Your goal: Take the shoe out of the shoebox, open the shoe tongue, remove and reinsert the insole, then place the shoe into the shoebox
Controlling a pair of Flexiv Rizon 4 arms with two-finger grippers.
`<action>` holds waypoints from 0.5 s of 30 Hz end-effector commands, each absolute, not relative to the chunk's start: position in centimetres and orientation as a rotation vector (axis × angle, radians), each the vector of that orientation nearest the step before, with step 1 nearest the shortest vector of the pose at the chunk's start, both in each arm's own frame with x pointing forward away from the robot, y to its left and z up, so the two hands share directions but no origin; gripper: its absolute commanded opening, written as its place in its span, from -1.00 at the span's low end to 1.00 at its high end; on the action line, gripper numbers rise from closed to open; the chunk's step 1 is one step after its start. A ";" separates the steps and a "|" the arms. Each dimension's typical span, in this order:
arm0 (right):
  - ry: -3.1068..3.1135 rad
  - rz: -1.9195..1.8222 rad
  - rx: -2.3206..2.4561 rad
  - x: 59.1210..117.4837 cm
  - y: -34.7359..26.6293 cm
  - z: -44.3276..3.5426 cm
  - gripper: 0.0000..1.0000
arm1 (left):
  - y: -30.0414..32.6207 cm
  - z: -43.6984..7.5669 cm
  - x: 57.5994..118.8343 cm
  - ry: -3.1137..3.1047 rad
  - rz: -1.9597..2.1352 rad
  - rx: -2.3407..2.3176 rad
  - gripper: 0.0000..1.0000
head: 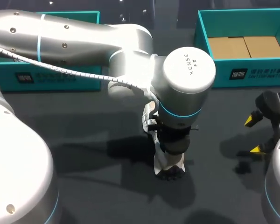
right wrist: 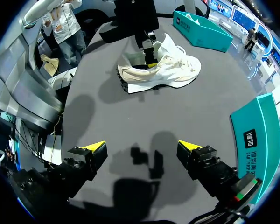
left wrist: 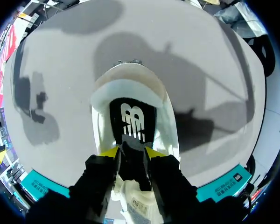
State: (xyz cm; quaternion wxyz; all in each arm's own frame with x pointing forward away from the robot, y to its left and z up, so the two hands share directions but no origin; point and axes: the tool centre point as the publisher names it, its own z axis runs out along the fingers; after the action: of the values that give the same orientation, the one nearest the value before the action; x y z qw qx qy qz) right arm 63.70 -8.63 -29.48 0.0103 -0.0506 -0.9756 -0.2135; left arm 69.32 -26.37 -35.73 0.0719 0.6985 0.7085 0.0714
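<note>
At the table's middle stands the white sneaker (head: 167,169), the left gripper (left wrist: 130,151) apparently pinched narrowly on its black insole (left wrist: 131,122), while the right gripper (right wrist: 141,147) hangs wide and empty, well apart. With nothing holding the shoe, it could drag or tip along with the insole, or the thin pinch could slip. Bare table (head: 84,154) surrounds it, and the teal shoebox (head: 252,74) sits well behind.

Head view looks down; both wrist views share the shoe (right wrist: 165,72).
</note>
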 end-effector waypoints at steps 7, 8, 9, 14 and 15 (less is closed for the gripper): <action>-3.049 -0.662 -0.161 63.5 -8.6 -29.5 1.00 | -25.4 -35.4 69.6 2.139 0.219 2.082 -0.01; -3.049 -0.662 -0.161 63.5 -8.6 -29.5 1.00 | -25.4 -35.4 69.7 2.141 0.219 2.079 0.04; -3.049 -0.662 -0.161 63.5 -8.6 -29.5 1.00 | -25.3 -35.3 69.8 2.145 0.219 2.072 0.11; -3.049 -0.662 -0.161 63.5 -8.6 -29.5 1.00 | -24.9 -35.0 70.1 2.154 0.210 2.056 0.34; -3.049 -0.662 -0.161 63.5 -8.6 -29.5 1.00 | -24.8 -35.0 70.2 2.157 0.207 2.053 0.40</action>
State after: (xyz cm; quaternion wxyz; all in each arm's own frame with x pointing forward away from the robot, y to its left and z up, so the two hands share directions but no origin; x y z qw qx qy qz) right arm 63.70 -8.63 -29.48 0.0103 -0.0506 -0.9756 -0.2135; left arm 69.93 -25.47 -35.29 0.0763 0.6851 0.7206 0.0741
